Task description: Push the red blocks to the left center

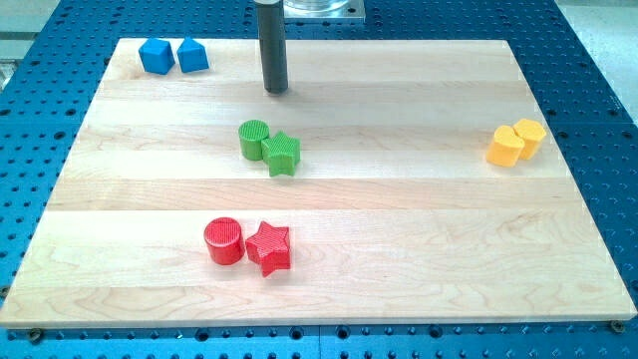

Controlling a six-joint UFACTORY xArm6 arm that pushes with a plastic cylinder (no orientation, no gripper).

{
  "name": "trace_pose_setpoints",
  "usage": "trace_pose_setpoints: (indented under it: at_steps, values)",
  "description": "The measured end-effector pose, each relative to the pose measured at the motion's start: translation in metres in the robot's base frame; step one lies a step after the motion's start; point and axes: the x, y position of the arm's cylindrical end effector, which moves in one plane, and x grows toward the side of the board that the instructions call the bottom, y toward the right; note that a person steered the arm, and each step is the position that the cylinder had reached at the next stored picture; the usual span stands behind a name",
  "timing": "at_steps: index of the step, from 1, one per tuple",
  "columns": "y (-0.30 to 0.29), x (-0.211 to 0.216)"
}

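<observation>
While my tip [276, 90] waits above the green pair, the end effector shows. Both red blocks, cylinder [224, 241] and star [269, 246], sit bottom-center, unpushed.

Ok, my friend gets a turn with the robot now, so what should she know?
My tip is near the view's top, above the green pair and touching no block.
The red cylinder and red star sit side by side near the view's bottom, a bit left of the middle.
Nothing looks done yet: both reds are low on the board, not at the left center.
Left to do: probably bring my tip round past the green cylinder and green star, then push the reds toward the left center.
</observation>
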Motion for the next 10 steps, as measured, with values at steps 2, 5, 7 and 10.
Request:
trace_pose_setpoints:
  at_steps: [2,5,7,10]
  values:
    - [0.006,0.038]
    - [0.083,0.073]
    - [0.116,0.154]
    - [0.116,0.191]
